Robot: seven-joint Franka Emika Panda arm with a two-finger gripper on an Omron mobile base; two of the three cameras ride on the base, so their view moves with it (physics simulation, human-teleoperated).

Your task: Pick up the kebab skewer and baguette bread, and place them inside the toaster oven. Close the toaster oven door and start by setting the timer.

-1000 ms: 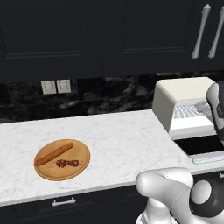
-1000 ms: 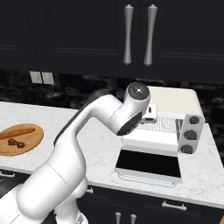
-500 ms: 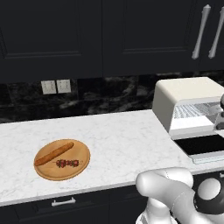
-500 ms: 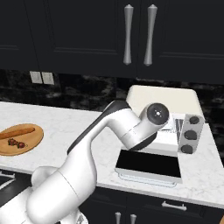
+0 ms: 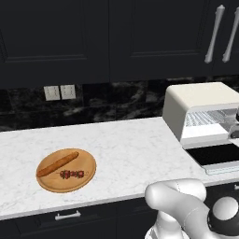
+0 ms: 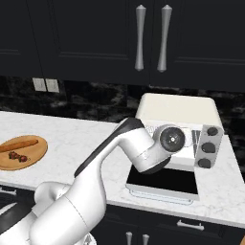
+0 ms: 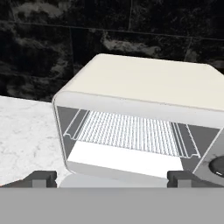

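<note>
The cream-white toaster oven (image 7: 144, 83) stands open straight ahead in the hand view, its wire rack (image 7: 131, 131) bare. My gripper (image 7: 111, 179) is open, its fingertips (image 7: 41, 178) wide apart in front of the oven mouth with nothing between them. The toaster oven door (image 6: 162, 182) lies folded down flat on the counter below my wrist (image 6: 171, 139). Far to the left, the baguette bread (image 5: 58, 164) and the kebab skewer (image 5: 72, 174) lie side by side on a round wooden board (image 5: 51, 184). The right base view shows them too: baguette bread (image 6: 18, 144), kebab skewer (image 6: 18, 156).
Three round knobs (image 6: 208, 146) sit on the oven's right panel. The white marble counter (image 5: 126, 149) stretches between board and oven. Dark upper cabinets with silver handles (image 6: 139, 36) hang above, and wall outlets (image 5: 59, 92) sit on the black backsplash.
My arm has swung right and down, bringing the wrist in front of the open oven mouth. Board, baguette, kebab skewer and door have not moved. The gripper has stayed open.
</note>
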